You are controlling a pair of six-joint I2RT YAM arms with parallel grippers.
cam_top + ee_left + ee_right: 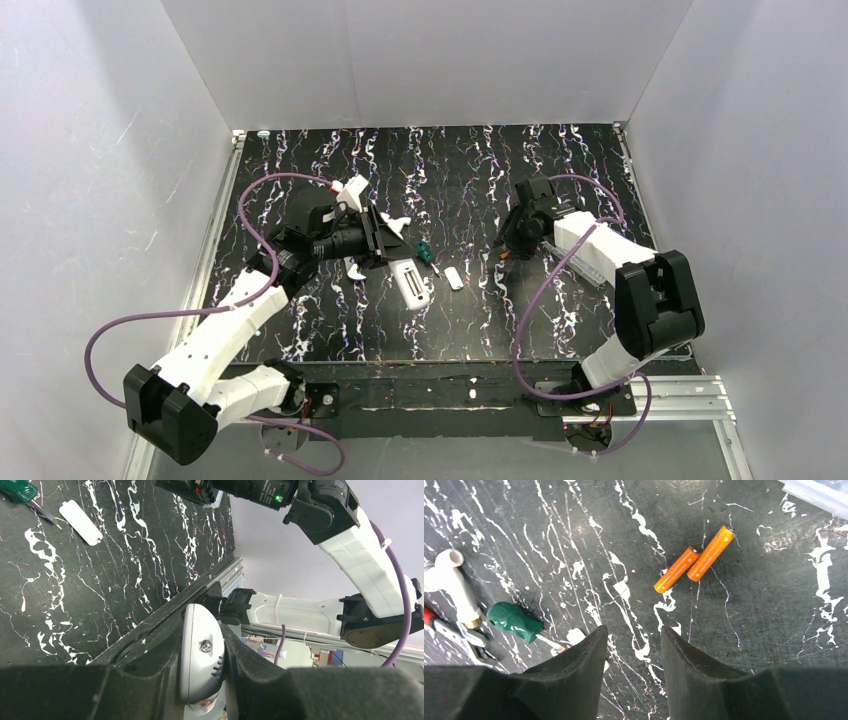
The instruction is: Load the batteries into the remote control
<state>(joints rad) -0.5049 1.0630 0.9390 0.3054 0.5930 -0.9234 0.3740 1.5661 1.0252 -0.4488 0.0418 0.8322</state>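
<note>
Batteries (696, 560), two (side by side), lie beyond the parted right gripper (633, 645); left gripper (200, 680) clamps a white piece (200, 660).

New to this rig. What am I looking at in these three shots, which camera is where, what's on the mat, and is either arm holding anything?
Two robot arms are bolted at the near edge of a black marbled table. The overhead view looks down from behind them; the other two come from cameras on each wrist, with that arm's own dark fingers at the bottom.

On the table: the remote control's loose white cover, a green-handled screwdriver, and two orange batteries lying side by side.

The left gripper is shut on a rounded white piece with a screw in it; it's the remote control, its battery recess open. The right gripper is open, holds nothing, and hangs above the table near the batteries.
</note>
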